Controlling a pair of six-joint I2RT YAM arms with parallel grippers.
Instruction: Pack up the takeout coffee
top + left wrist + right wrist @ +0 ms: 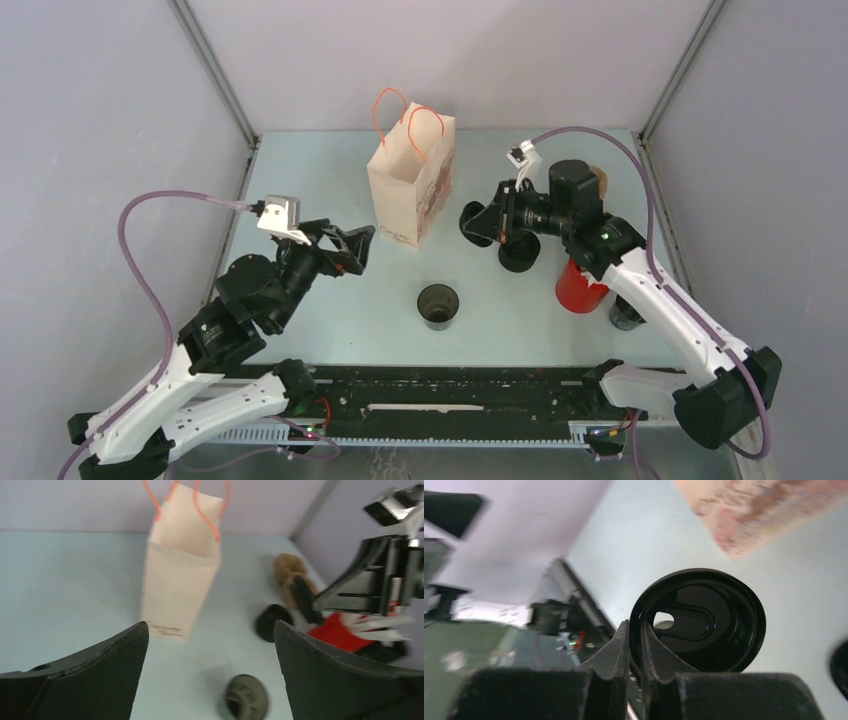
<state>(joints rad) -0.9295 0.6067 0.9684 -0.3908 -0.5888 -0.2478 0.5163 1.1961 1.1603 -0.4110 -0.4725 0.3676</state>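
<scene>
Pinching the raised rim of a glossy, round black lid (pixel 711 630), my right gripper (pixel 634 630) is clamped tight. My left gripper's (pixel 210 626) matte fingers (pixel 100 672) stand wide apart.

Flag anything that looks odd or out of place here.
One thing stands out: the black lid sits on no cup. The right gripper pinches it by the rim and holds it on edge in the air, near the paper bag. No spill or damage shows.
</scene>
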